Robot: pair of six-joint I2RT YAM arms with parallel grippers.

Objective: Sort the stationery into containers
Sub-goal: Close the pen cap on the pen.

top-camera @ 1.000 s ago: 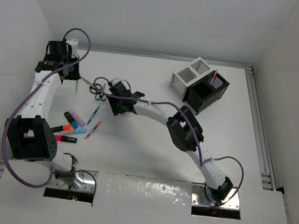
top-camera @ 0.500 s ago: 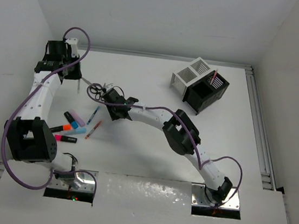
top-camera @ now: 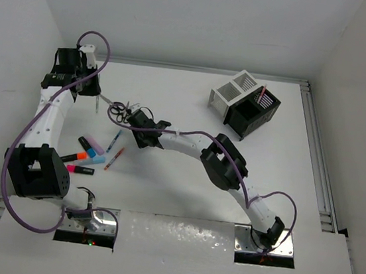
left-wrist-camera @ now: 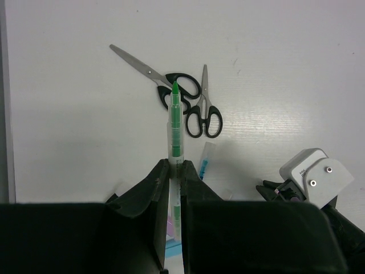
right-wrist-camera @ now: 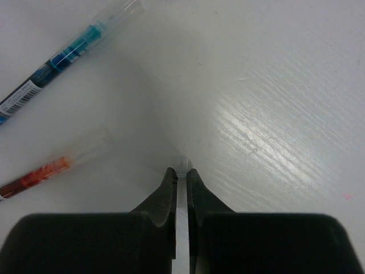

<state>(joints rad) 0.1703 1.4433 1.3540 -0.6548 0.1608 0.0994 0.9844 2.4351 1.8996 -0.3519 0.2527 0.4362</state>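
My left gripper is shut on a green pen, whose tip sticks out above two black-handled scissors lying on the table. From above, this gripper hangs at the far left with the pen pointing down. My right gripper is shut low over the table, with the clear rounded end of a thin pen showing between its tips. A blue pen and a red pen lie to its left. The white box and black box stand at the far right.
Several chunky highlighters lie in a cluster at the left, near the left arm's base. A pink pen stands in the black box. The right arm stretches across the middle of the table. The scissors lie just beyond the right gripper.
The right gripper has gone from open to shut, sliding a little left and nearer, from beside the scissors toward the loose pens. The left arm with its green pen has barely moved.
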